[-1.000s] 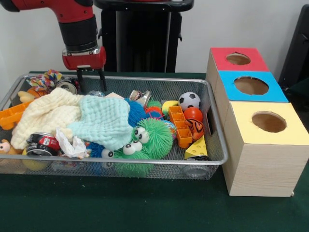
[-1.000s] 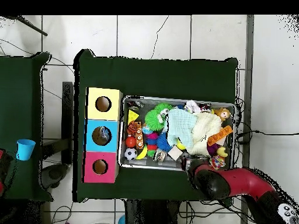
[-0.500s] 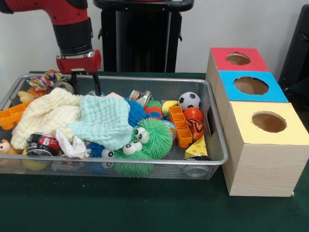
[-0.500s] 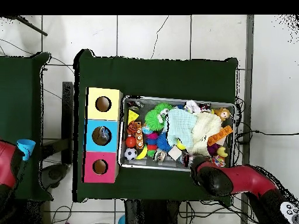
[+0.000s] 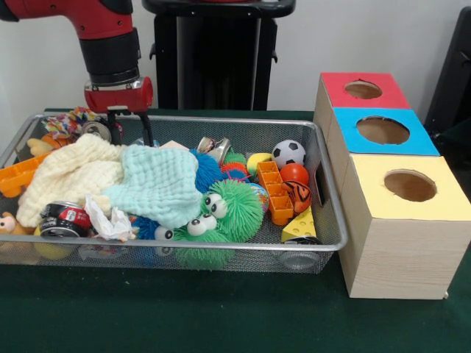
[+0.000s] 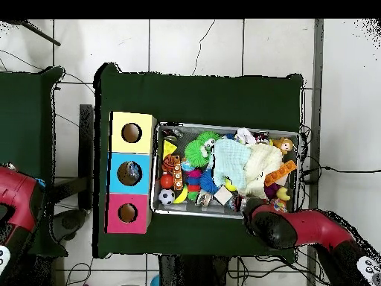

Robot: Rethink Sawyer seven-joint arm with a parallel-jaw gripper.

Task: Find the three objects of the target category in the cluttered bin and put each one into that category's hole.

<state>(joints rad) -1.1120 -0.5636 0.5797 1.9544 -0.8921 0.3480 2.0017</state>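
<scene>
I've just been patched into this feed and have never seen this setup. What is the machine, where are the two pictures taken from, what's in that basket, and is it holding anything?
The machine is a red and black robot arm with a two-fingered tool at its end. One picture looks across the table at it; the other looks straight down from above.

On the green table sits a wire mesh bin full of toys: a cream cloth, a mint cloth, a green fuzzy toy with eyes, a small soccer ball and an orange ball.

Beside it stands a wooden box with red, blue and yellow tops, each with a round hole.

The tool hangs over the bin's far corner, open and empty.
</scene>
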